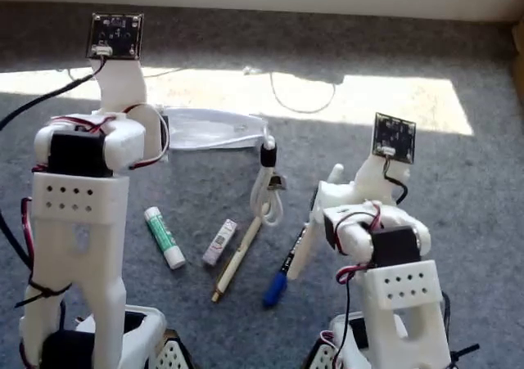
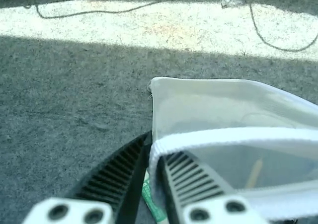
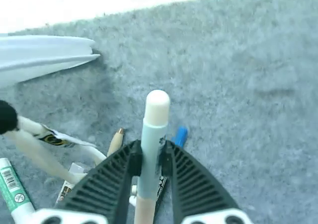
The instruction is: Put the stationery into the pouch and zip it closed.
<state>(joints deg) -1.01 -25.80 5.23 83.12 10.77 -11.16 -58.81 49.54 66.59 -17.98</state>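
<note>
Carpet (image 1: pixel 458 222), grey and fuzzy, lies under both arms. A bright patch of sun falls across it at the far side.

The pouch (image 1: pixel 213 129) is white and see-through. It is held up off the carpet in front of the left arm, right by the sunny patch. The left gripper (image 2: pixel 151 149) is shut tight on the thick white edge of the pouch, near one corner. A bit of green shows under that gripper. It may be the glue stick, but too little of it shows to be sure.

The right gripper (image 3: pixel 150 147) is closed on a white pen (image 3: pixel 156 107). The pen sits between the two black fingers (image 3: pixel 194 184), and its round cap sticks out past their tips.

The other things lie on the carpet between the arms, near each other and apart from the pouch. The glue stick (image 1: pixel 164 236) is green and white and lies nearest the left arm. Beside it is a short white stick (image 1: pixel 219 242). Next comes a tan pencil (image 1: pixel 237 258). Then there is a pen with a blue cap (image 1: pixel 276 290), close to the right arm. A white cord (image 1: pixel 266 193) with a black end lies in a loop between the tan pencil and the pouch.
</note>
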